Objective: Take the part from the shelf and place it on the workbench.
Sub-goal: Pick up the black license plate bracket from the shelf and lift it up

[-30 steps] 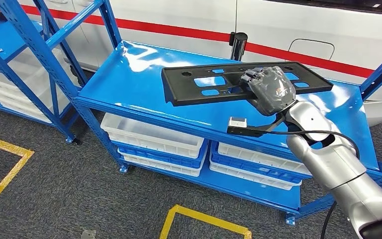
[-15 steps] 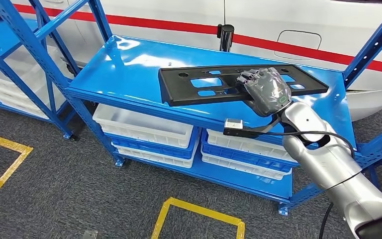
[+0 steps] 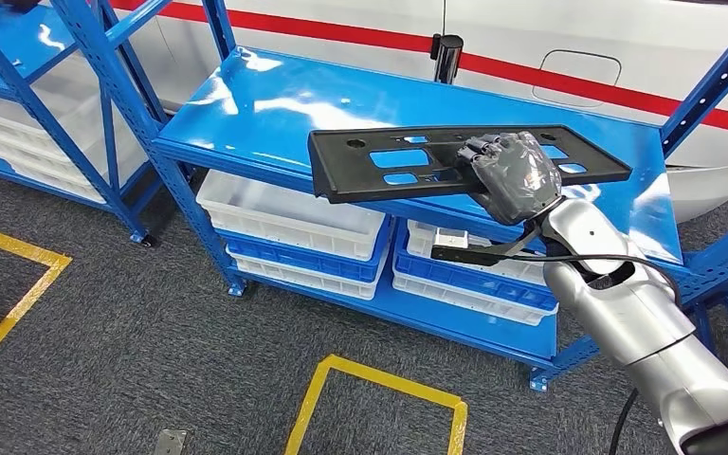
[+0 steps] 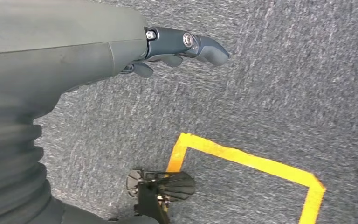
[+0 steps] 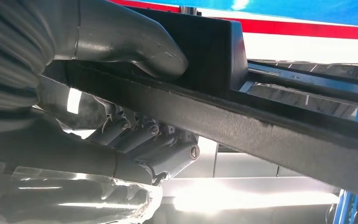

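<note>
The part is a long flat black plate [image 3: 389,163] with several cut-out slots, held above the blue shelf top [image 3: 265,109]. My right hand [image 3: 517,175] grips its near edge toward the plate's right half, fingers on top. In the right wrist view the thumb [image 5: 135,44] presses one face of the plate's dark edge [image 5: 242,116] and the fingers [image 5: 154,140] curl around the other. My left hand [image 4: 177,46] hangs over the grey carpet, fingers loosely bent, holding nothing.
The blue shelf has uprights [image 3: 123,104] at its left and right ends, and white and blue trays [image 3: 294,227] are stacked below. A white vehicle with a red stripe [image 3: 550,71] stands behind. Yellow floor tape [image 3: 379,379] marks the carpet. A black post [image 3: 447,57] stands at the shelf's back edge.
The camera has shifted, so the whole shelf scene moves slightly in the picture. The plate stays in my right hand's grip and now sits a little lower and nearer over the shelf's front edge.
</note>
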You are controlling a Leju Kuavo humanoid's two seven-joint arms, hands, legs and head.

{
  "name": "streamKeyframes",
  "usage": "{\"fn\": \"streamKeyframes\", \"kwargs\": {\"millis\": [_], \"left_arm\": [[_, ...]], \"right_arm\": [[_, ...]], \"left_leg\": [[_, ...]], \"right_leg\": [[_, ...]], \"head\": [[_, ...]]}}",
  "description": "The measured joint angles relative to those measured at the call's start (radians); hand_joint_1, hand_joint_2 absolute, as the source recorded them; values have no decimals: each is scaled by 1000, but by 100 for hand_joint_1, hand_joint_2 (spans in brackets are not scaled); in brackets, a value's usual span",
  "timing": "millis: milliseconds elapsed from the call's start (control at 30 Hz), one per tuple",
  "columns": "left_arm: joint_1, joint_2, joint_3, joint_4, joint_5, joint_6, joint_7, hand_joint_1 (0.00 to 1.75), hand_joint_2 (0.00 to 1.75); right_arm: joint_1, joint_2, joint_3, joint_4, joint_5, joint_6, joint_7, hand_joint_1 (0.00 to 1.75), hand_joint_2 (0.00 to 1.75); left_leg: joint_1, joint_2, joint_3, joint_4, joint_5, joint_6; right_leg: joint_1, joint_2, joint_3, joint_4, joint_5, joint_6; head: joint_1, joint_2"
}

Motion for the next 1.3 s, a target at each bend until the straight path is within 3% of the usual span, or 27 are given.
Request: {"fn": "streamKeyframes", "kwargs": {"millis": [67,133,200,267,300,367,400,433,467,533,600,667,733,800,867,933,967,1033,1100,1167,1200,1233,1300], "left_arm": [[0,-1,0,0,0,0,0,0,175],[0,-1,0,-1,0,0,2,0,175],[0,1,0,0,0,0,4,0,175],[1,1,0,0,0,0,5,0,175],[1,1,0,0,0,0,6,0,175],[1,0,0,0,0,0,6,0,175],[1,0,0,0,0,-1,6,0,175],[1,0,0,0,0,-1,6,0,175],[0,0,0,0,0,-1,6,0,175],[-1,1,0,-1,0,-2,7,0,175],[-2,2,0,-1,1,-1,9,0,175],[-2,2,1,-1,6,-1,9,0,175],[-2,1,2,-1,10,0,6,0,175],[-3,-1,4,-2,11,0,1,0,175],[-3,-1,4,-2,10,-1,0,0,175],[-3,-1,5,-2,9,-2,1,0,175],[-3,-2,5,-2,9,-2,2,0,175],[-3,-2,5,-2,8,-2,4,0,175],[-5,-2,5,-3,8,-2,5,0,175],[-6,-1,6,-4,8,-2,7,0,175],[-6,0,6,-4,8,-2,7,0,175],[-6,0,8,-4,8,-2,8,0,175],[-6,2,13,-4,8,-2,8,0,175]], "right_arm": [[0,1,-2,0,0,0,0,152,175],[0,1,-3,0,1,0,0,152,175],[0,2,-3,1,2,0,0,152,175],[-1,5,-3,1,3,0,-1,152,175],[-2,7,-3,1,3,0,-1,152,175],[-1,8,-3,1,4,0,-1,152,175],[0,9,-3,2,5,0,-1,152,175],[0,9,-3,2,6,0,-1,152,175],[1,9,-3,3,6,0,-1,152,175],[0,10,-5,3,7,0,-1,152,175],[-3,12,-8,3,8,1,-1,152,175],[-6,16,-9,4,11,2,-1,152,175],[-9,19,-10,5,12,4,-2,152,175],[-14,20,-11,9,13,6,-3,152,175],[-16,20,-11,13,14,6,-3,152,175],[-13,21,-10,17,15,6,-4,152,175],[-12,21,-10,19,15,5,-4,152,175],[-13,24,-11,22,18,4,-4,152,175],[-12,28,-11,23,25,2,-4,152,175],[-11,35,-11,25,31,-1,-3,152,175],[-11,39,-10,27,35,-3,-3,152,175],[-11,44,-10,29,37,-3,-3,152,175],[-12,54,-10,30,43,-4,-2,152,175]], "left_leg": [[-3,0,-17,10,11,-11],[-6,-1,-26,19,18,-19],[-2,-3,-36,28,17,-27],[5,-5,-58,76,-35,-40],[7,-6,-75,124,-79,-46],[13,-7,-112,264,-161,-58],[16,-7,-118,314,-182,-62],[19,-7,-105,326,-185,-64],[20,-7,-66,283,-168,-63],[21,-8,43,132,-132,-55],[14,-11,99,44,-117,-46],[7,-12,96,35,-109,-36],[8,-8,90,19,-91,-18],[8,-4,76,6,-67,0],[3,-5,49,6,-48,8],[0,-5,24,7,-30,8],[-1,-5,13,8,-21,6],[-3,-5,-6,10,-6,-1],[-7,-5,-20,14,9,-11],[-9,-5,-27,17,23,-20],[-8,-6,-31,19,25,-25],[-5,-7,-38,30,13,-30],[2,-10,-66,101,-59,-45]], "right_leg": [[2,1,89,-129,5,-2],[7,4,106,-157,-1,-16],[0,4,92,-155,9,-34],[-7,2,80,-155,24,-55],[-7,1,76,-155,31,-62],[-6,0,60,-154,45,-65],[-5,0,51,-153,52,-63],[-5,1,43,-153,58,-60],[-5,1,38,-153,63,-57],[-4,2,32,-153,72,-48],[-2,0,29,-154,81,-35],[-2,-1,26,-159,92,-18],[0,-2,13,-146,81,-11],[2,-1,-26,-62,19,-24],[3,0,-76,78,-56,-32],[3,0,-84,146,-73,-22],[3,0,-59,121,-57,-12],[4,-1,40,-19,-21,-2],[11,1,117,-142,-12,-10],[16,3,127,-169,-11,-23],[10,2,122,-169,-5,-30],[5,1,117,-168,1,-39],[-5,-1,103,-169,19,-59]], "head": [[0,0],[0,0],[0,0],[-1,0],[-2,0],[-3,0],[-3,0],[-3,0],[-3,0],[-3,0],[-1,0],[0,0],[0,0],[2,0],[2,0],[2,0],[2,0],[2,0],[1,0],[0,0],[1,0],[0,0],[-1,0]]}}
